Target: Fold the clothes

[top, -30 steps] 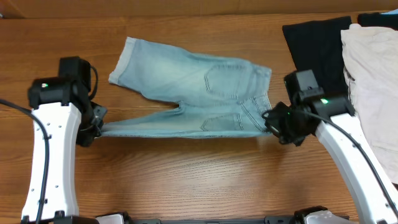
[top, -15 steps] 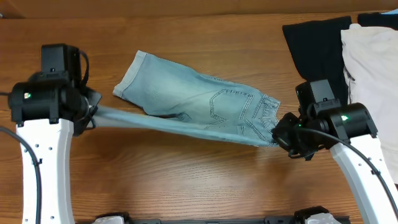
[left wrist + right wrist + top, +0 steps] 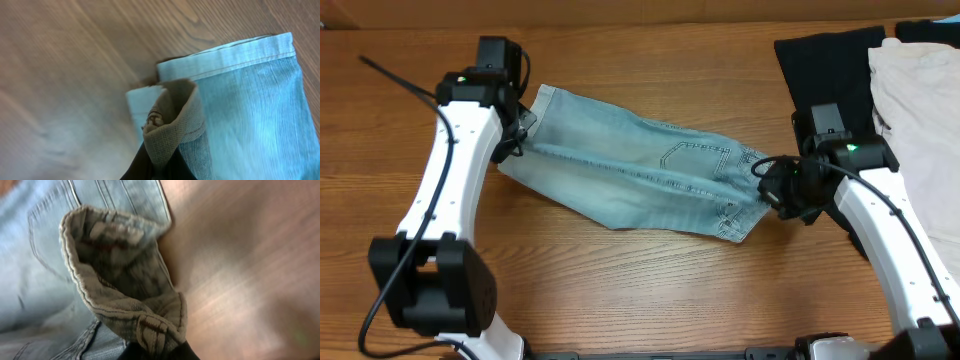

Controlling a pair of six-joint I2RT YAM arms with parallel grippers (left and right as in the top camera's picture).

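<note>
Denim shorts (image 3: 640, 185) are held partly off the table (image 3: 620, 290) — our left gripper (image 3: 517, 147) pinches a leg hem, our right gripper (image 3: 770, 186) the waistband. Further right lie a black garment (image 3: 825, 70) and a cream garment (image 3: 920, 110).

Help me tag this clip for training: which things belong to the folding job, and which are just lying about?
Job: denim shorts, gripped by left pincer and right pincer; black garment and cream garment, waiting.
Lying about: wooden table.
</note>
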